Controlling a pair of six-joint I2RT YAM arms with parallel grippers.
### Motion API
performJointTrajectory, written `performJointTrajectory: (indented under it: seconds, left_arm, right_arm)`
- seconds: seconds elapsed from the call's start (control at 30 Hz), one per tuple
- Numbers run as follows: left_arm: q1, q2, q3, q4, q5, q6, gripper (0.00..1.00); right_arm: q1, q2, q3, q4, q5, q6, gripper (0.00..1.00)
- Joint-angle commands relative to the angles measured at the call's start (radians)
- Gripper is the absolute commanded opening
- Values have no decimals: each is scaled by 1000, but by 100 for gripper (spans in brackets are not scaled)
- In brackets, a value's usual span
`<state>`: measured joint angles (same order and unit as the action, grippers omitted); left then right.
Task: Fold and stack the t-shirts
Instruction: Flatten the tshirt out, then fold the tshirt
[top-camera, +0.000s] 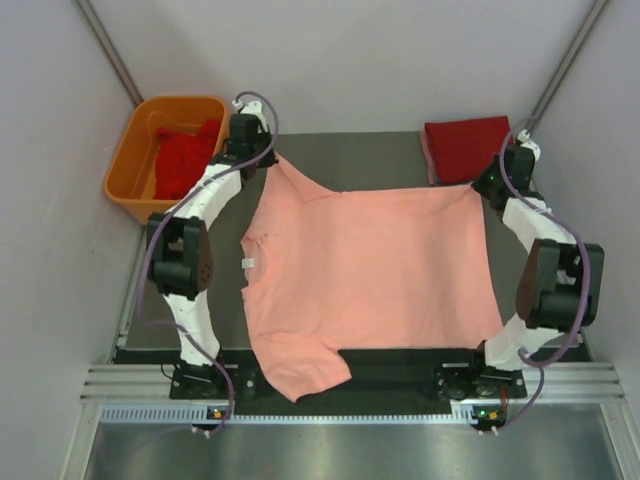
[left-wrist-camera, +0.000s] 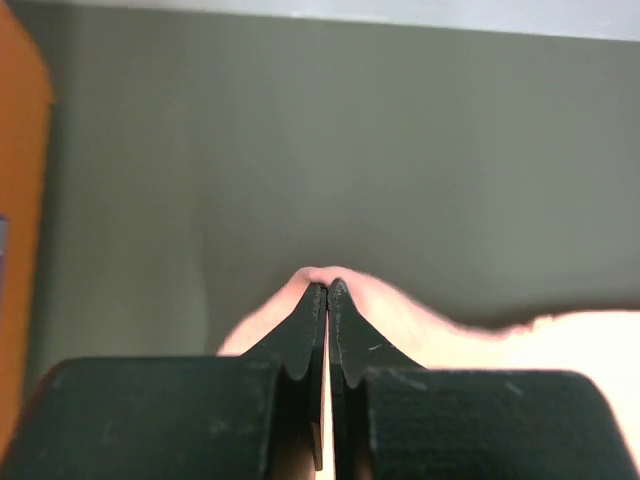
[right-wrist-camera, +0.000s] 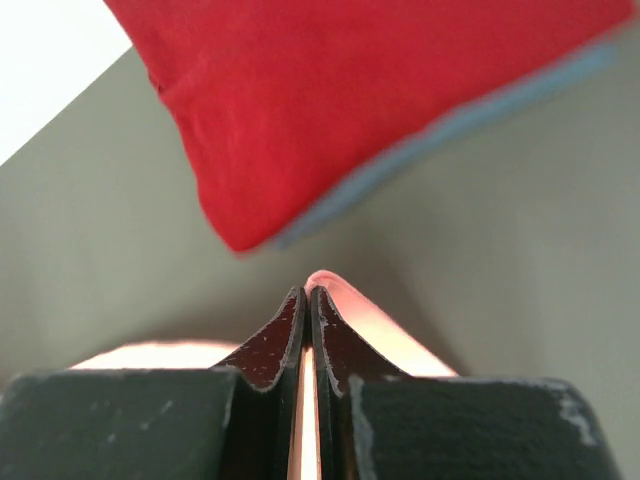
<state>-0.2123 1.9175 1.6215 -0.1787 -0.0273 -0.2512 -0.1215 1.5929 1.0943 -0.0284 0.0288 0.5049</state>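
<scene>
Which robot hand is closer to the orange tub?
Left. The left gripper pinches a corner of the pink t-shirt close beside the orange tub; the right gripper pinches another corner on the other side, by the folded red t-shirt.

Pale grey walls (top-camera: 350, 60) close in a dark olive table (top-camera: 390, 160). One thin metal pole (top-camera: 106, 45) slants at 11 o'clock, another pole (top-camera: 569, 60) at 1. A ribbed aluminium rail (top-camera: 130, 382) and a steel sheet (top-camera: 350, 450) lie at 6. The light is soft and even.

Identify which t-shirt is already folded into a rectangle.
The red t-shirt at the far right corner; the salmon-pink t-shirt lies spread open, the other red shirt bunched in the orange tub.
</scene>
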Motion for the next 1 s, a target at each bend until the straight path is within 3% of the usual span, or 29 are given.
performJointTrajectory:
  seconds: [0.0, 0.13, 0.3, 0.43, 0.8, 0.97]
  left_arm:
    - [36, 93, 168, 171, 116, -39, 0]
    - [54, 262, 310, 157, 187, -46, 0]
    - [62, 345, 448, 72, 204, -77, 0]
    - [63, 305, 411, -22, 121, -149, 0]
    - [63, 80, 167, -220, 136, -229, 0]
    - [63, 2, 170, -347, 119, -229, 0]
  right_arm:
    - [-33, 112, 159, 167, -110, -45, 0]
    - [-67, 223, 248, 144, -165, -52, 0]
    - [-79, 289, 296, 130, -201, -57, 0]
    - [-84, 303, 311, 75, -190, -55, 0]
    - [-109, 256, 266, -62, -167, -66, 0]
    - [-129, 231, 251, -106, -139, -63, 0]
